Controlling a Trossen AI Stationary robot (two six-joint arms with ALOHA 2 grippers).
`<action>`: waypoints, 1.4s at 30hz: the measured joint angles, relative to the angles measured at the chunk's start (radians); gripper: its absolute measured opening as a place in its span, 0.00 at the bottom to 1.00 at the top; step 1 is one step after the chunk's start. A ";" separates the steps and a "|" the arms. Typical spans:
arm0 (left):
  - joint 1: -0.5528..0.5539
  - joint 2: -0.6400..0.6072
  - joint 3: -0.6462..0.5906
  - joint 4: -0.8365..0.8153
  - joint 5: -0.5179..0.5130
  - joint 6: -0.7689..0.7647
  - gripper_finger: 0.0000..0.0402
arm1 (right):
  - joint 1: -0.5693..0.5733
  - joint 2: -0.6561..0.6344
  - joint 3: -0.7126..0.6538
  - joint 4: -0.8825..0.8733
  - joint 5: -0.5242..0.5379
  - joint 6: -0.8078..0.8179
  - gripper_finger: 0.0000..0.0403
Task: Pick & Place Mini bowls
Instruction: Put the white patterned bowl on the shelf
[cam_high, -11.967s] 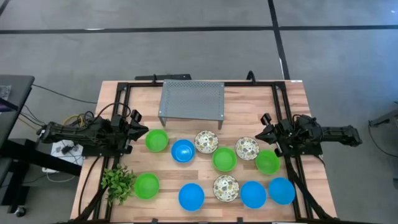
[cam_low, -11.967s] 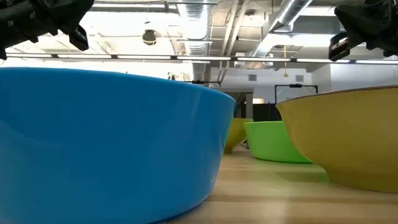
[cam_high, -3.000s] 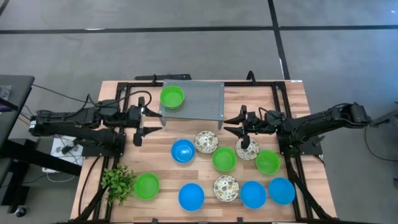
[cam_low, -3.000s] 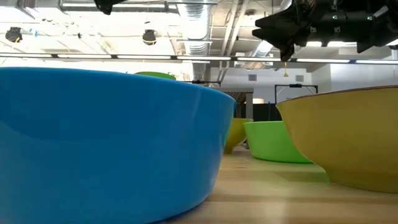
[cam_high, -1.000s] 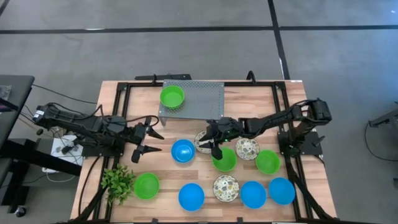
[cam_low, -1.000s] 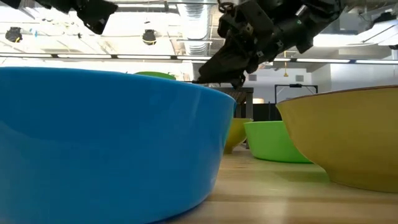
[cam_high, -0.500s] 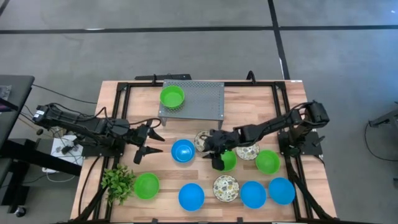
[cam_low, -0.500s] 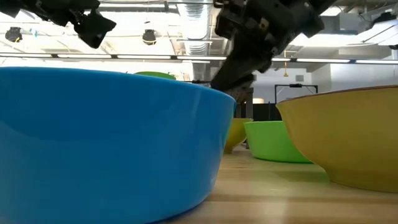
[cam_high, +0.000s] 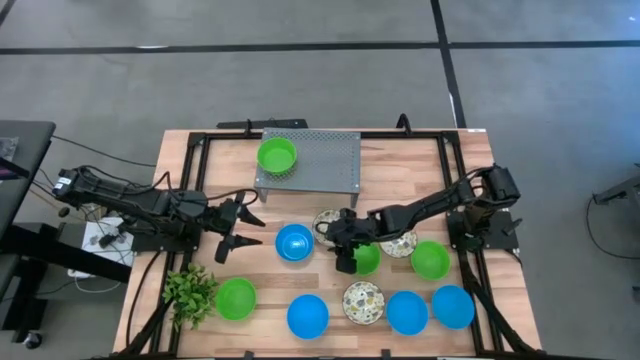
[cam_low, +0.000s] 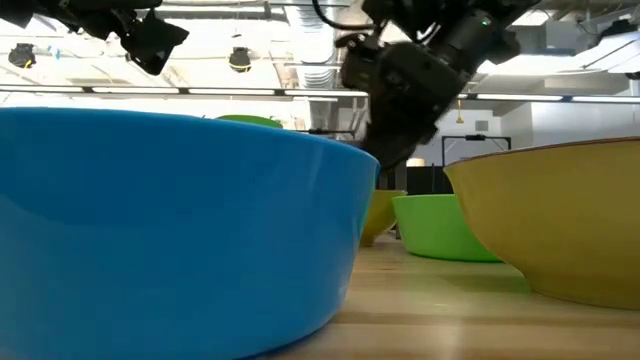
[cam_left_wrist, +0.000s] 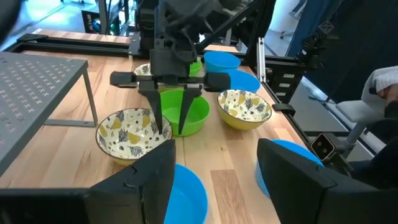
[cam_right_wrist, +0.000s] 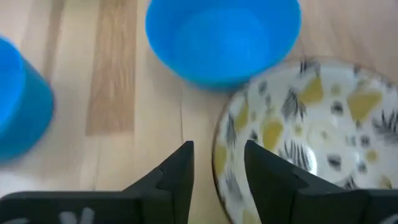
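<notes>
The right pincer (cam_high: 345, 262) is down at a patterned bowl, its fingers (cam_left_wrist: 185, 111) slightly apart at the rim; touching or not I cannot tell. The middle green bowl sits just beside it. The left pincer (cam_high: 240, 228) hovers half open, left of a blue bowl (cam_high: 294, 242). Another green bowl (cam_high: 277, 156) rests up on the grey perforated rack (cam_high: 330, 160), and the remaining bowls are spread over the wooden table (cam_high: 470, 150).
</notes>
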 joint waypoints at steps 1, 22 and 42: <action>0.000 0.001 0.000 0.000 0.000 0.000 0.56 | 0.000 0.010 0.001 0.004 0.000 0.000 0.35; 0.000 0.000 0.000 0.001 0.000 0.003 0.56 | -0.008 0.048 0.003 -0.016 0.071 -0.046 0.14; 0.000 0.000 0.000 0.000 0.000 0.003 0.56 | 0.065 0.045 0.232 -0.247 0.088 -0.053 0.03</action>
